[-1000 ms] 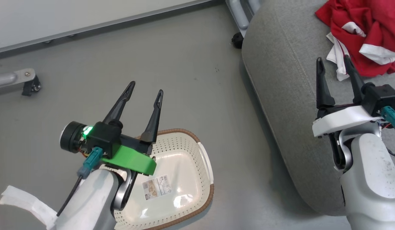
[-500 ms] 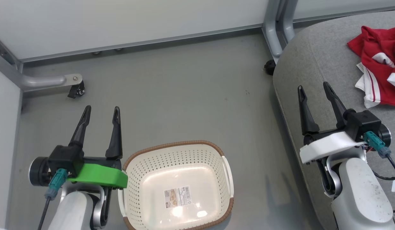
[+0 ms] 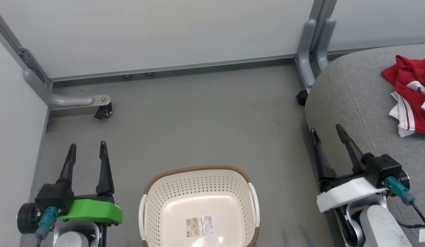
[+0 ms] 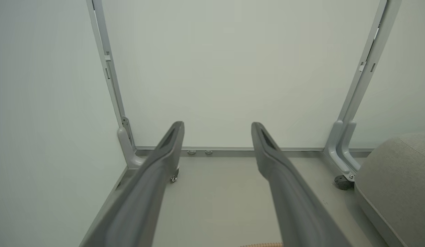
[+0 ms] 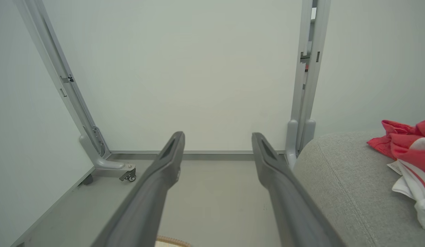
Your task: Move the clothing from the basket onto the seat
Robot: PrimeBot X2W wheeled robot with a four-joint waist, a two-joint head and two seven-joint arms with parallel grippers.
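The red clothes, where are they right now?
The red clothes lie heaped on the grey seat, at the right edge of the head view, beyond the right gripper and well away from the basket.

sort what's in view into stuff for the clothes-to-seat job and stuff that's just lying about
For the job:
red clothing, already lying on the grey seat
white basket on the floor, no clothes in it

Just lying about:
grey partition leg and its caster wheel
second caster by the seat
paper label inside the basket
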